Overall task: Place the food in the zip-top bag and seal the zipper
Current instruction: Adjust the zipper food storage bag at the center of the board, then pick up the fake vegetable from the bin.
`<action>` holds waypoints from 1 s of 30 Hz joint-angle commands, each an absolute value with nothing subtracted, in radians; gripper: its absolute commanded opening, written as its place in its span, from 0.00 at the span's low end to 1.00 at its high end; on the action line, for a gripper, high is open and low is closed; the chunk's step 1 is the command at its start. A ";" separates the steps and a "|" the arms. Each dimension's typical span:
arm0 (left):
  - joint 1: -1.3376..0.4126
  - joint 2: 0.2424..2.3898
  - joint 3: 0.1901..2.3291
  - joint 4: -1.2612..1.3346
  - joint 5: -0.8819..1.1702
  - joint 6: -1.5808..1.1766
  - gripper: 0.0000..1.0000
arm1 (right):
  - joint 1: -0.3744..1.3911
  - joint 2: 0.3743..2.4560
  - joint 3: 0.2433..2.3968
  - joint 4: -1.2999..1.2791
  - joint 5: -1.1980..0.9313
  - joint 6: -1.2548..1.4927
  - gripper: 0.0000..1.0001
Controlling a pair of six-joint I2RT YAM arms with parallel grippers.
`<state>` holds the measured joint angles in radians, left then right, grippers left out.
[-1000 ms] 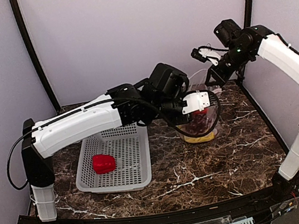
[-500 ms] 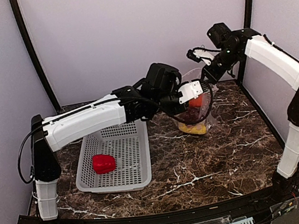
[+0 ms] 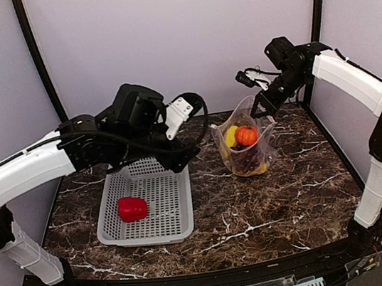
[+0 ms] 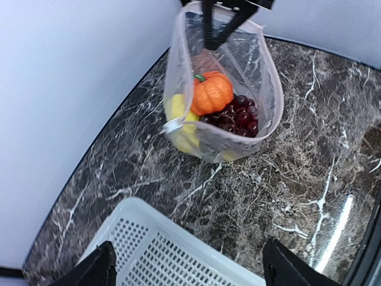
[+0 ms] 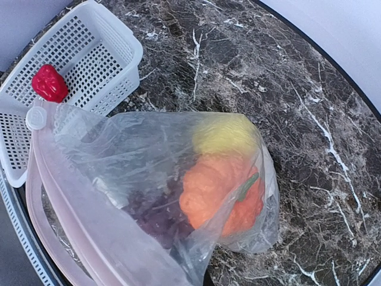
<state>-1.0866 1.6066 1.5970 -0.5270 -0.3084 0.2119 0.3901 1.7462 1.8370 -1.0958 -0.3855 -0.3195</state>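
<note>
The clear zip-top bag (image 3: 247,150) stands open at the back right of the table. My right gripper (image 3: 256,106) is shut on its upper rim, its dark fingers (image 4: 208,27) pinching the plastic. Inside the bag lie an orange tomato-like fruit (image 4: 211,93), dark purple grapes (image 4: 239,115) and a yellow piece (image 4: 177,113). The pinkish zipper strip (image 5: 34,196) runs along the mouth close to the right wrist camera. A red pepper (image 3: 132,208) lies in the white basket (image 3: 176,226). My left gripper (image 4: 193,271) hangs open and empty above the basket's far right corner.
The white perforated basket (image 4: 149,247) sits left of the bag on the dark marble table (image 3: 273,210). Pale walls and black frame posts close in the back and both sides. The right arm reaches in from the right edge.
My left gripper has opened, let go of the bag's rim and drawn back left to above the basket. The right gripper has kept hold of the bag's rim and sunk a little.
</note>
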 commanded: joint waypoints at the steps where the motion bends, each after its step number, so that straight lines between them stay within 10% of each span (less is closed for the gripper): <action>1: -1.070 1.477 1.478 -0.707 -0.400 -0.064 0.89 | 0.395 1.699 1.821 -1.067 -0.450 -0.308 0.00; 11: -0.944 1.496 1.379 -1.011 -0.409 -0.297 0.99 | 0.405 1.665 1.790 -1.061 -0.460 -0.310 0.00; 30: -0.861 1.525 1.119 -0.884 -0.290 0.309 0.99 | 0.409 1.628 1.735 -1.053 -0.474 -0.316 0.01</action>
<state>-0.8757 1.5219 1.1423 -0.9562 -0.2977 0.1810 0.4004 1.6650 1.7424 -1.0843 -0.4496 -0.3134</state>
